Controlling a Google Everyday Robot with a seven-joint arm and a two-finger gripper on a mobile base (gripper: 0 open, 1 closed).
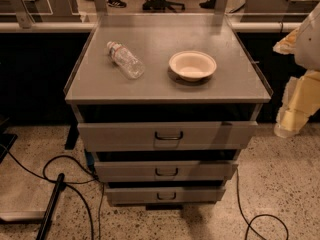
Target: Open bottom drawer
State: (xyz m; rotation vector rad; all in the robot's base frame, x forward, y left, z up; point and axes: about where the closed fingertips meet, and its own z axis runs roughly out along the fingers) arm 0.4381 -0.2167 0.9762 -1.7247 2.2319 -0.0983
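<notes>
The bottom drawer (165,194) is the lowest and smallest-looking of three grey metal fronts on the cabinet. It has a small dark loop handle (166,196) at its centre, and none of its inside shows. My arm hangs at the right edge of the view, folded downward. Its lower end, which I take for the gripper (286,128), sits beside the cabinet's right side at about the height of the cabinet top. It is well above and to the right of the bottom drawer's handle and touches nothing.
The mid drawer (165,170) and top drawer (167,135) sit above. A plastic bottle (125,60) lies on the cabinet top (90,86), with a white bowl (192,65) to its right. Black cables (65,164) and a dark bar (50,206) lie on the floor at left; another cable (260,219) at right.
</notes>
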